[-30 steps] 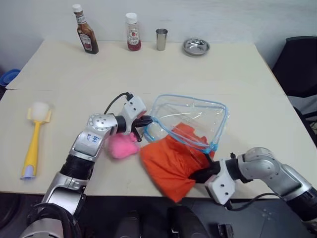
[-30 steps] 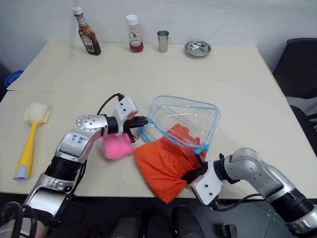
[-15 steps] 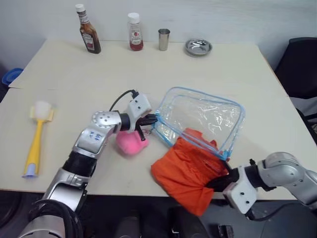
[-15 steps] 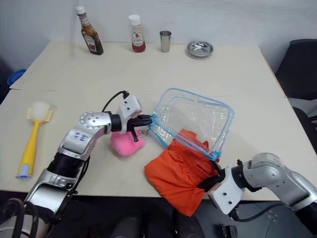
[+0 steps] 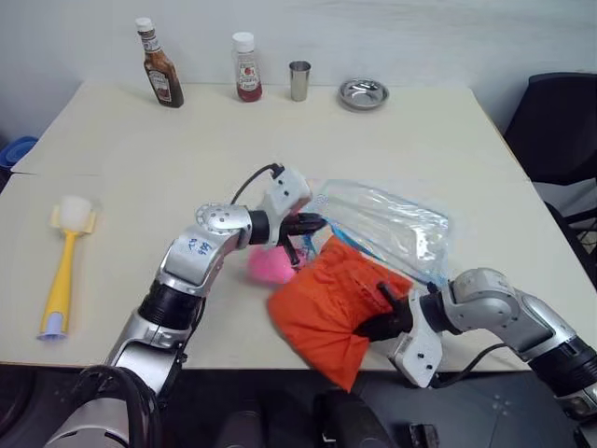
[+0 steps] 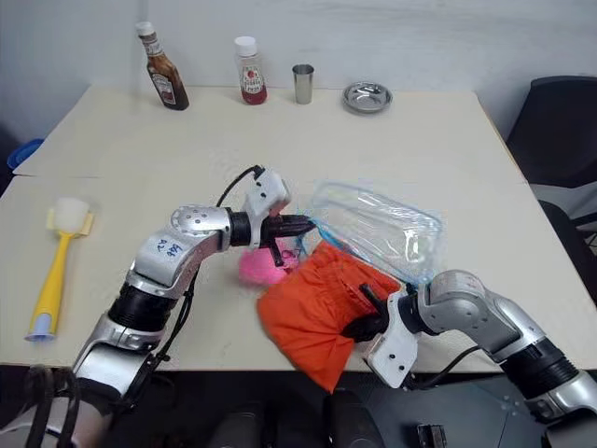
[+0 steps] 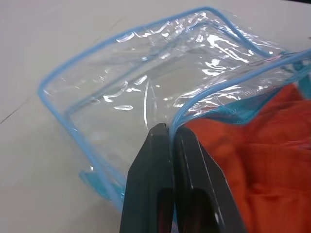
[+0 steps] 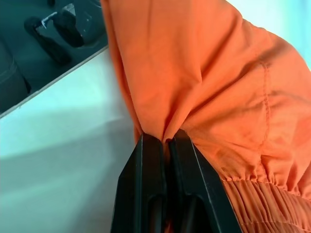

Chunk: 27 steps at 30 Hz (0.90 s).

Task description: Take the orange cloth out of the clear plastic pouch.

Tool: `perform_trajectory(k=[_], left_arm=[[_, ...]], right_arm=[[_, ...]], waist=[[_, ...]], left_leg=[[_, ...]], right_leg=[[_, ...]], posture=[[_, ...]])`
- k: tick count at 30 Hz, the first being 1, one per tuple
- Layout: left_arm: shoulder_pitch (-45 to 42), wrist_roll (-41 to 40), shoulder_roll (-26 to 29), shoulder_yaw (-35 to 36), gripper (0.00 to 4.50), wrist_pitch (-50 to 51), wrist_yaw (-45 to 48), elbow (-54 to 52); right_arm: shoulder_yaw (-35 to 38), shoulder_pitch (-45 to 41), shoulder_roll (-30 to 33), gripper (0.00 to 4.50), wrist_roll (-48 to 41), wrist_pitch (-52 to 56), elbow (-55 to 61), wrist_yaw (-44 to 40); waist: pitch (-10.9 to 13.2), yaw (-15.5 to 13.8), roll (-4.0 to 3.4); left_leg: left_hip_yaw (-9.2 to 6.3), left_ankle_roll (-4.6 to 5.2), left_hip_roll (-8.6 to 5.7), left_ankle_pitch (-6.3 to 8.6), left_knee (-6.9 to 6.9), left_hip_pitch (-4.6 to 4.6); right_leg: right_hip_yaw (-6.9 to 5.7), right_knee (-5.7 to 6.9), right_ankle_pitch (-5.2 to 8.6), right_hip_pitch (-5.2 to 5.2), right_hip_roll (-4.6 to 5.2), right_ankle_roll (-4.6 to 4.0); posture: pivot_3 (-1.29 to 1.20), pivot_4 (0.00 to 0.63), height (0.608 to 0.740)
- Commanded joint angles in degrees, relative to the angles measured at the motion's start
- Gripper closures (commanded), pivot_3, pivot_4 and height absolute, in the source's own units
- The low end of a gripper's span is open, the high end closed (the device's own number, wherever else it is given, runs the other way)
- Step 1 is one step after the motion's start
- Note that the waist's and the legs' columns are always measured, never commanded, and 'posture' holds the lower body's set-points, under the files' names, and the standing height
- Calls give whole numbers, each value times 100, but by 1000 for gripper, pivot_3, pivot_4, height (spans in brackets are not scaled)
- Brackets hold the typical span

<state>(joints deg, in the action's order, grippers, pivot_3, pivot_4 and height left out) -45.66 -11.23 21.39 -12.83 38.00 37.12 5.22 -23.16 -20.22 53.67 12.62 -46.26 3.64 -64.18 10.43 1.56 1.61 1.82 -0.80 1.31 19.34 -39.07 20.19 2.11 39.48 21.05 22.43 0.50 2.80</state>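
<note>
Orange cloth [image 5: 331,303] pinched by right tool [image 5: 384,322], pouch rim pinched by left tool [image 5: 312,224].

The cloth is seen lying crumpled at the near edge of the surface [image 5: 420,140], mostly outside the clear plastic pouch [image 5: 392,224], with its far end just at the pouch's blue-trimmed mouth. The right tool's fingers [image 8: 160,194] are pressed together on a fold at the cloth's near right side. The left tool's fingers [image 7: 165,184] are closed on the pouch's blue rim, at the cloth's far left corner. A pink plush toy [image 5: 270,266] is seen just left of the cloth, under the left tool.
</note>
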Motion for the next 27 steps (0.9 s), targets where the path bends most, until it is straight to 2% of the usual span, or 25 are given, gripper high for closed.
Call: perform_trajectory(k=[1,7,11,13,16,21,27], left_arm=[[-166,382,224,322,4500,-300,-398,395],[182,830,1041,342,4500,-869,-220,597],[574,713,1515,452,4500,-1029,266,246],[838,472,1679,495,4500,-1078,677,-123],[1287,65,1847,506,4500,-1045,1300,-888],[1816,-329,2137,359,4500,-882,2055,-1842],[1867,-172,2355,305,4500,-887,2180,-1913]], right_arm=[[-118,635,525,4489,112,-71,139,-181],[788,1659,1471,4489,-424,200,256,120],[1513,2186,1738,4489,-921,624,-142,435],[1887,2315,1677,4489,-1193,1004,-385,649],[2459,2037,1181,4489,-1906,2304,-661,1171],[2866,1429,652,4489,-1684,3469,-909,1933],[2783,1771,330,4489,-1352,3829,-437,2087]], waist=[[0,-19,0],[0,-120,0],[1,-159,1],[1,-150,1],[1,-138,1],[7,-95,-13],[9,-110,-15]], left_leg=[[0,0,0,0,1,2],[0,3,-5,7,-1,13],[-1,5,-7,8,-2,12],[-1,7,-8,9,-3,12],[-1,8,-8,9,-4,11],[4,4,-2,8,2,17],[3,6,2,9,10,22]], right_leg=[[-1,-5,0,0,1,0],[-4,-32,0,-5,16,1],[-6,-34,0,-10,23,1],[-6,-37,-1,-14,24,2],[-5,-38,-2,-18,26,4],[0,-26,-2,5,12,3],[0,-30,-2,7,4,2]], posture=[[0,150,740],[0,150,740],[0,150,740],[0,150,740],[0,150,740],[0,150,740],[0,150,740]])
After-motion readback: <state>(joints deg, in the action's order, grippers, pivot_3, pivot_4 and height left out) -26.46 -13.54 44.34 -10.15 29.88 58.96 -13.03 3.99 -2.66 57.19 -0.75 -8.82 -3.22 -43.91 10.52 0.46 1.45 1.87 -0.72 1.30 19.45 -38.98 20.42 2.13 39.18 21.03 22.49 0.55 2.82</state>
